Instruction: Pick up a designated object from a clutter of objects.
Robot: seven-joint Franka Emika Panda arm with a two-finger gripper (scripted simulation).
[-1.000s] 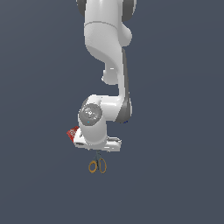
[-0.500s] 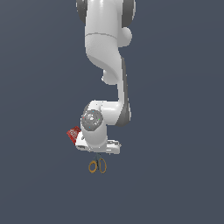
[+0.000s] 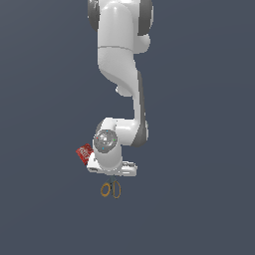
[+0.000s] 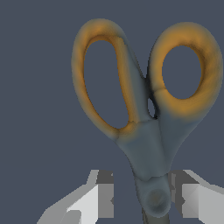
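1. Scissors [image 4: 148, 131] fill my wrist view: two orange-yellow oval handle loops joined to a grey neck that runs down to the round pivot screw.
2. On the wrist view I see the claw [image 4: 146, 199] with one pale finger [image 4: 98, 199] on each side of the scissors' pivot, the neck sitting in the gap between them.
3. The fingers are spread; I see a sliver of grey ground between each pad and the scissors on the wrist view, so they do not look pressed on the metal, though the gap on one side is very thin and I cannot be sure of contact there.
4. In the exterior view the scissors [image 3: 110, 189] lie on the flat grey surface [image 3: 199, 199], and only the two handle loops show, poking out just below the arm's hand; the blades are hidden under it.
5. The arm [image 3: 122, 89] comes down from the top of the exterior view, with its wrist bent low over the scissors.
6. A flat red packet [image 3: 83, 153] peeks out at the exterior view's left of the hand, partly hidden behind it.
7. Any other items are hidden from me by the arm.
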